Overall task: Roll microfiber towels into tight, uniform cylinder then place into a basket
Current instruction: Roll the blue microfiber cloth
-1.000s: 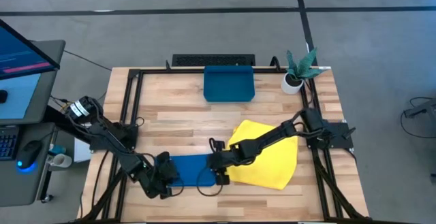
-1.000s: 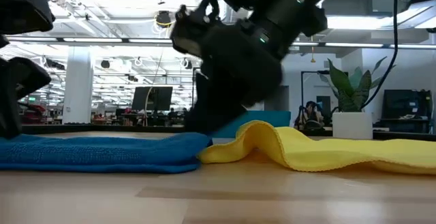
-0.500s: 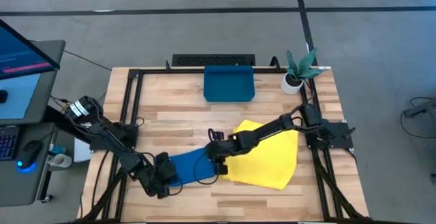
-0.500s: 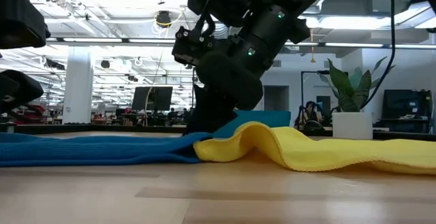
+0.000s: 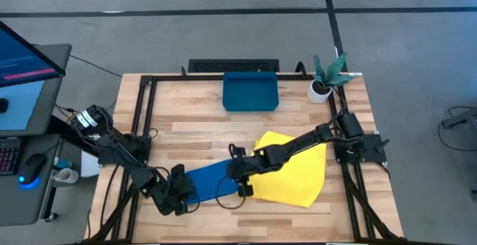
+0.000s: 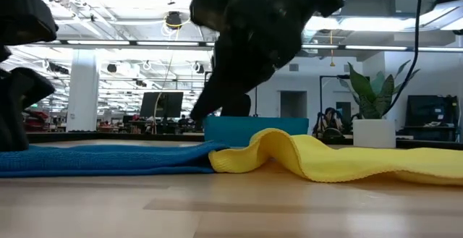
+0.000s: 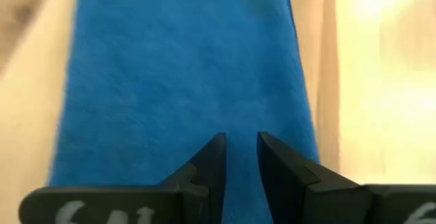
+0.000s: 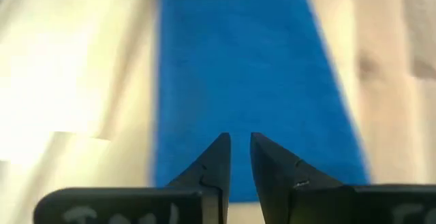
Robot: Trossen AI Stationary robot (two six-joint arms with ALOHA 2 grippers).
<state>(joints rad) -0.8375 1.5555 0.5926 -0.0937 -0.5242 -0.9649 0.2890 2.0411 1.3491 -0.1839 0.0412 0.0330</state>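
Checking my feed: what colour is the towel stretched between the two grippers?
Royal blue towel, clearest in the high view.

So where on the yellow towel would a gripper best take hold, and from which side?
Judging from the low view, the yellow towel humps up in a raised fold at its edge beside the blue towel; elsewhere it lies flat on the table. That fold gives fingers cloth to pinch, so probably come from above there, where the right gripper already is.
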